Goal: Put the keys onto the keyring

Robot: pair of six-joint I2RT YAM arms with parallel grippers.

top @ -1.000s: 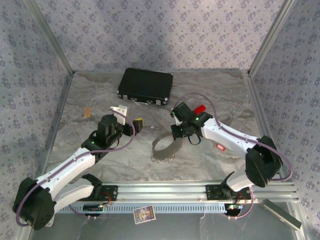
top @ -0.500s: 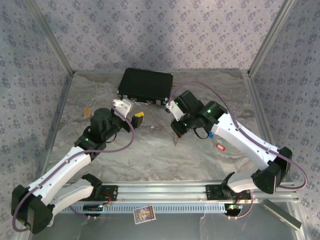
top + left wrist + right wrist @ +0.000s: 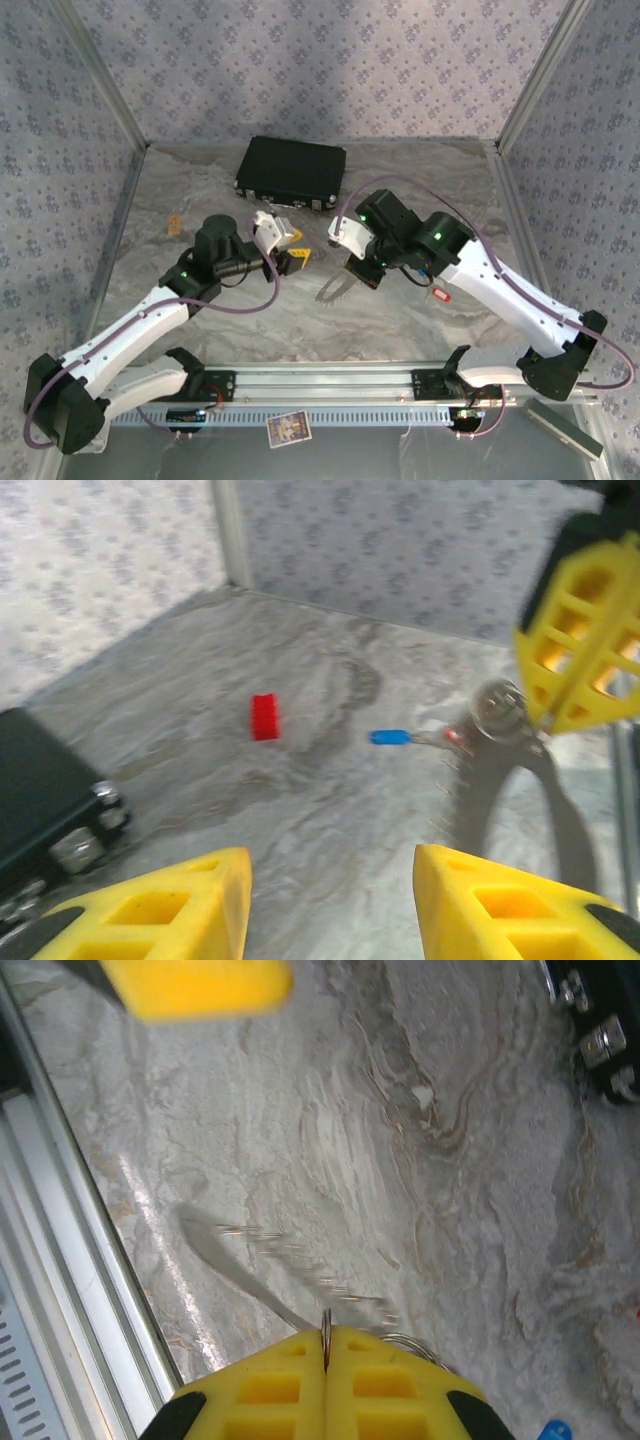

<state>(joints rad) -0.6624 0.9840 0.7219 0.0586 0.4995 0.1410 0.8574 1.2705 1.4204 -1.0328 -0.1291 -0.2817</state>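
The keyring is pinched between the clenched jaws of the right gripper. The jaws of the left gripper are parted and empty, the blue key lying beyond them. The thin ring could be knocked loose if bumped during threading.

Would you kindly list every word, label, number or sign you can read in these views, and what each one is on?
No text is legible in any view.
Card at the near edge: coloured print, too small to read.
Tan tag at the left: too small to read.
Black case: no label to be seen.
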